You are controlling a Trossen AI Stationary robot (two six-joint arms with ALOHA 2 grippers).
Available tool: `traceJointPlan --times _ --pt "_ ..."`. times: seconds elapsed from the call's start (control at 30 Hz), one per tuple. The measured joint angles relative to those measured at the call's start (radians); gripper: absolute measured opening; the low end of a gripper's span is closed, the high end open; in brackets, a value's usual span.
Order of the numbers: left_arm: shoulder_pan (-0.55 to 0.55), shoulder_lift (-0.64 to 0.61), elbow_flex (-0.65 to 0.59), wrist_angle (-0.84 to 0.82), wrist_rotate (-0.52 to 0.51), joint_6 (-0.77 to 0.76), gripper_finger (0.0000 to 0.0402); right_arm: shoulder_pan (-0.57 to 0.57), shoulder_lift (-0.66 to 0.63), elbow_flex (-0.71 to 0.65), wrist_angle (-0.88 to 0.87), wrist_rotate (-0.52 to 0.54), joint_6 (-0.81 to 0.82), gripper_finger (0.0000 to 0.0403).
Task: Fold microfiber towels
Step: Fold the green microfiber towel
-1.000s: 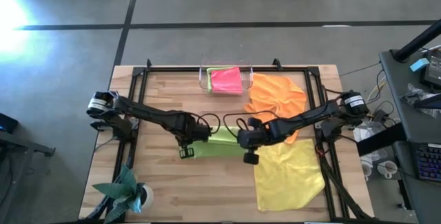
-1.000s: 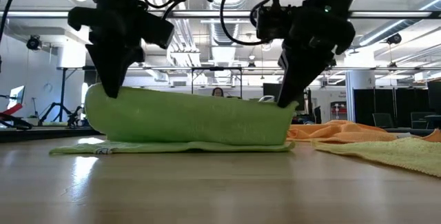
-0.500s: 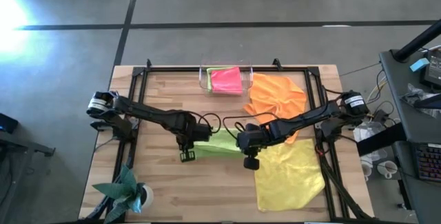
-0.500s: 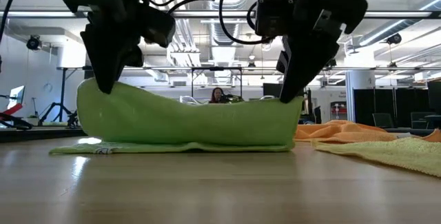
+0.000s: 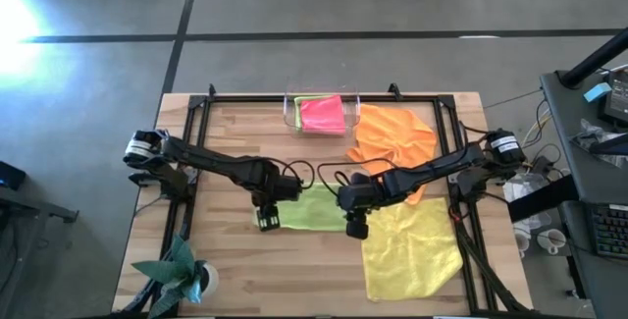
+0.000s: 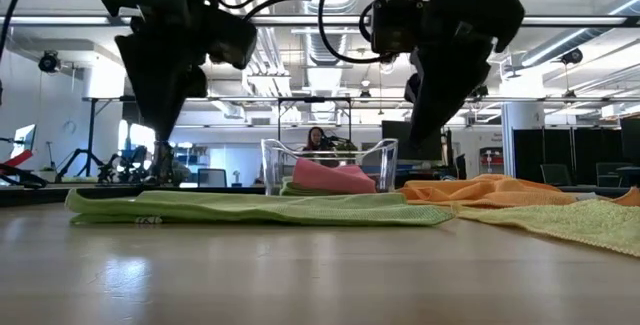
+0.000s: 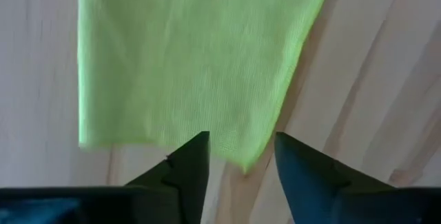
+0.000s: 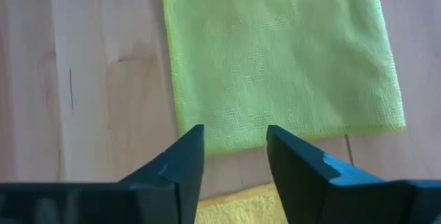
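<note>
Hovering with fingers parted and empty, your left gripper (image 5: 267,217) and right gripper (image 5: 355,224) flank the lime green towel (image 5: 312,211) lying folded flat at table centre, so next comes another fold of it.

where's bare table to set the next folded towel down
Bare wood lies left of the clear tray, and along the near edge between the plant and yellow towel. The middle is crowded: green towel under both open claws, left claw, right claw. Orange towel fills the right.
</note>
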Motion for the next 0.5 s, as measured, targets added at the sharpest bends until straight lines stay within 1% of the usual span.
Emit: traceJointPlan --times 0.13,0.3,0.43,0.5 --pt "0.002 0.003 -0.049 0.152 -0.01 0.051 0.0149 -0.019 0.0 0.0 -0.063 0.0 -0.015 0.0159" --pt "0.015 0.003 -0.147 0.357 -0.026 0.069 0.0128 -0.037 0.0 0.0 -0.097 0.002 0.037 0.0149" --pt "0.042 0.003 -0.202 0.44 -0.101 0.068 0.0109 -0.036 0.0 0.007 -0.092 0.0 0.079 0.0139" --pt "0.06 0.003 -0.228 0.475 -0.114 0.069 0.0101 -0.037 0.0 0.011 -0.092 0.0 0.104 0.0135"
